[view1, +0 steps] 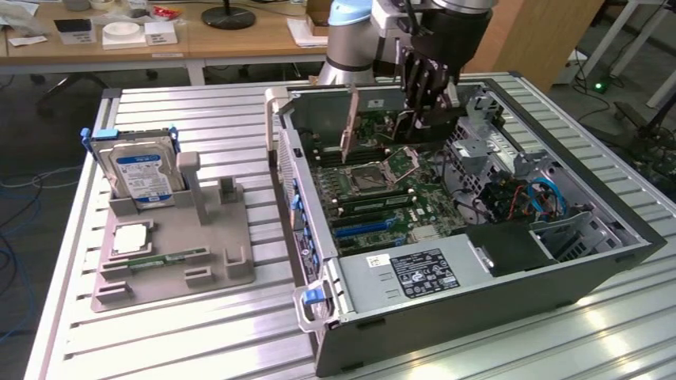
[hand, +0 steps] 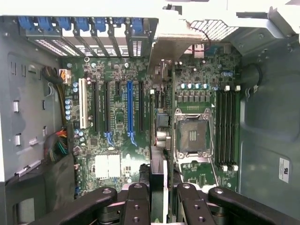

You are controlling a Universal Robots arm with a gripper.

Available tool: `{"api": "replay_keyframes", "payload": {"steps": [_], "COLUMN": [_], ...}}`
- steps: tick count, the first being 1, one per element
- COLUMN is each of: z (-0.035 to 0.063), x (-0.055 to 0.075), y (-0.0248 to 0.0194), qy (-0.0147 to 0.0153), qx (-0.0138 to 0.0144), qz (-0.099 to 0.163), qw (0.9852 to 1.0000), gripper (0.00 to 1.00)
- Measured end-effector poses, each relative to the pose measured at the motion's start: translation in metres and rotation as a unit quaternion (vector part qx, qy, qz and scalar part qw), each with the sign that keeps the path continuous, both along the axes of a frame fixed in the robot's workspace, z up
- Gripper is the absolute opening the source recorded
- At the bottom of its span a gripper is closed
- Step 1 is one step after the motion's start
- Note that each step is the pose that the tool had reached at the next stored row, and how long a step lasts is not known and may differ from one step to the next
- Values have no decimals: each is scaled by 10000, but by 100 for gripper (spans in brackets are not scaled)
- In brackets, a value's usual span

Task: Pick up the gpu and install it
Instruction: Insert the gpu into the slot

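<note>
Dark gpu (hand: pixel 158 159) — edge-on — sits clamped in the end effector (hand: pixel 161 197), over the motherboard (hand: pixel 93 140).

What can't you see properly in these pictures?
- The gpu: the wrist view looks at it edge-on, held in the gripper, so its flat sides are hidden.
- The bit of motherboard under the gpu: the card covers it in the wrist view.
- The label on the hard drive: too small to read in the exterior view.
- The arm: cut off by the exterior view's top edge.
</note>
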State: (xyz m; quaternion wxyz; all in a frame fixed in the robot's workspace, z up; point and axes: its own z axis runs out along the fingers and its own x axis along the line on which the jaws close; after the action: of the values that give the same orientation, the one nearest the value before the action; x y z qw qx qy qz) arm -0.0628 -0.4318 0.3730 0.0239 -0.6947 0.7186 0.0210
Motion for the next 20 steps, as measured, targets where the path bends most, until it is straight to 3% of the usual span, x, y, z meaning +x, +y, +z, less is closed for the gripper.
{"api": "replay_keyframes", "payload": {"steps": [5,11,18,20], "z": [-64,-151,-277,-311], "x": [-62,-79,-195,-200], "y": [0,-56,-63,-100], "qy": [16,31,37,38], "qx": [0,0,0,-1], "qz": [0,-1,0,1], "qw": [10000,10000,10000,10000], "gripper": [27,27,27,27]}}
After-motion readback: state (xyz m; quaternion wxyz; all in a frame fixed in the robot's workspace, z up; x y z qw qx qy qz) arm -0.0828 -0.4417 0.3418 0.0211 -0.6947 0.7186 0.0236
